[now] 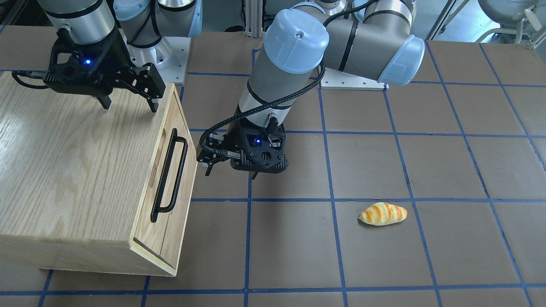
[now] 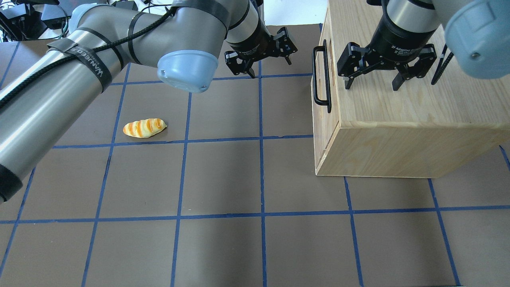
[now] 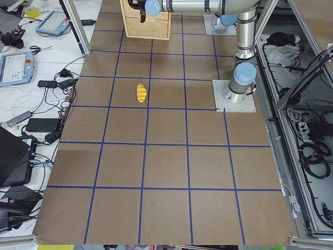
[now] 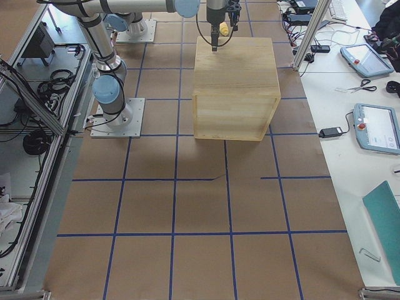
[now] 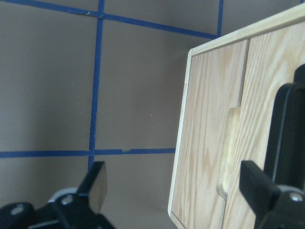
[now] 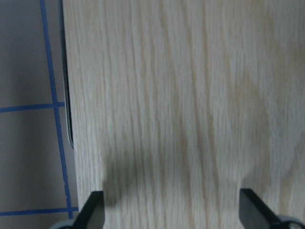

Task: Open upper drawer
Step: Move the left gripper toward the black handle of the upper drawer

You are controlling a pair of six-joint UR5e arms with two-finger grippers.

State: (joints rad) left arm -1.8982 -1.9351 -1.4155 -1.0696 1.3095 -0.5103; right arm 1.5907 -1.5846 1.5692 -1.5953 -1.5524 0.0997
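The upper drawer [image 1: 168,170] is the pale-wood front panel of the oak cabinet [image 1: 64,162], with a long black bar handle [image 1: 170,175] and an oblong slot [image 1: 157,164]; it looks shut. The handle also shows in the overhead view [image 2: 322,75]. My left gripper [image 1: 230,174] is open and empty, hanging just in front of the drawer face, a short gap from the handle. In the left wrist view the drawer [image 5: 271,71], slot [image 5: 228,152] and handle [image 5: 286,133] sit beside its right finger. My right gripper [image 2: 371,85] is open just above the cabinet top [image 6: 181,95].
A toy bread roll [image 1: 382,213] lies on the brown table with blue tape lines, well away from the cabinet; it also shows in the overhead view [image 2: 144,128]. The left arm's elbow and cable [image 1: 294,47] hang over the table's middle.
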